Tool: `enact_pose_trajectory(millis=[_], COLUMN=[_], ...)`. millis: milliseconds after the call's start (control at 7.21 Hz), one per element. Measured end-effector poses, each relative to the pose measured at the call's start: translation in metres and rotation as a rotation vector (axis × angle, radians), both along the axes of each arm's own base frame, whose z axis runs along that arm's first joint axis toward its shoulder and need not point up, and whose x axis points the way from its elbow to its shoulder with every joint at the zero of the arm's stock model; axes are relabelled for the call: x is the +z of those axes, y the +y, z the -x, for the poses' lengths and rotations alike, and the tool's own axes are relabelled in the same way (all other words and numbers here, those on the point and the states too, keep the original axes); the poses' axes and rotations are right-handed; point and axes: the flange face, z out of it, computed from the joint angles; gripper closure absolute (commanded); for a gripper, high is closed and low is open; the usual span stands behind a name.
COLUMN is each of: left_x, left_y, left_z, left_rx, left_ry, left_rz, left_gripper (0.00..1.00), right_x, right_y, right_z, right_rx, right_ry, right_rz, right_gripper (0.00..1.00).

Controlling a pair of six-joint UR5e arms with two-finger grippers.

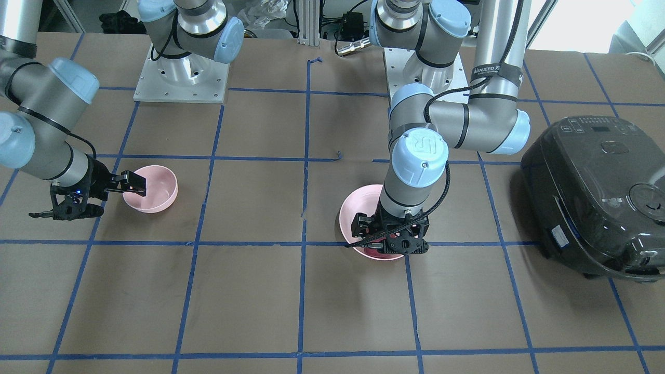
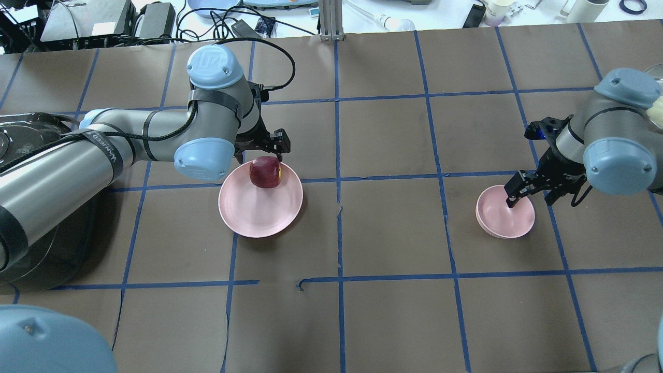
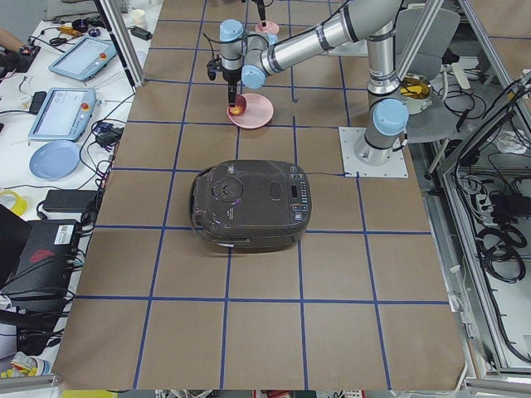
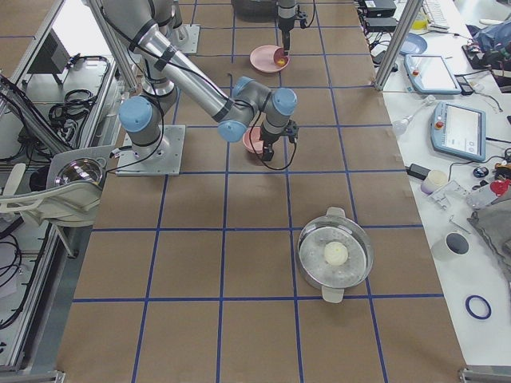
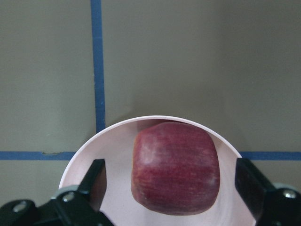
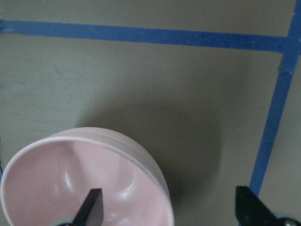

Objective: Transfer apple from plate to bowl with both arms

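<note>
The dark red apple (image 2: 265,172) sits near the far edge of the pink plate (image 2: 259,212). My left gripper (image 2: 264,157) is low over it and open. In the left wrist view the apple (image 5: 175,167) lies between the two fingers, with a gap on each side, inside the plate's rim (image 5: 117,136). The pink bowl (image 2: 505,216) stands empty at the right. My right gripper (image 2: 529,196) is open and empty. It straddles the bowl's rim, with one finger (image 6: 91,207) inside the bowl (image 6: 70,174) and the other outside.
A black rice cooker (image 1: 592,197) stands on my left, beside the left arm. A steel pot with a glass lid (image 4: 335,255) stands beyond my right arm. Blue tape lines grid the brown table. Both arm bases (image 1: 182,78) stand at the robot's edge of the table.
</note>
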Motion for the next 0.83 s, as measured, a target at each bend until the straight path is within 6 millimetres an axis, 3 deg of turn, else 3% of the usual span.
enact_pose_trajectory(millis=[139, 416, 554, 693, 832], left_x=[-0.008, -0.019, -0.022, -0.023, -0.023], left_y=[0.0, 0.002, 0.002, 0.001, 0.001], left_z=[0.001, 0.002, 0.003, 0.003, 0.002], left_rx=[-0.003, -0.007, -0.01, -0.012, -0.015], left_ry=[0.0, -0.002, -0.004, -0.004, -0.005], left_rz=[-0.01, -0.029, -0.034, -0.036, -0.034], left_gripper=[0.03, 0.04, 0.15, 0.34, 0.44], right_x=[-0.006, -0.009, -0.008, -0.004, -0.001], right_y=[0.0, 0.0, -0.001, -0.002, -0.004], right_z=[0.0, 0.0, 0.001, -0.001, -0.003], right_rx=[0.0, 0.004, 0.005, 0.007, 0.008], right_ry=[-0.006, -0.011, -0.009, -0.007, -0.01], right_rz=[-0.013, -0.022, -0.019, -0.014, -0.006], right_gripper=[0.95, 1.0, 1.0, 1.0, 1.0])
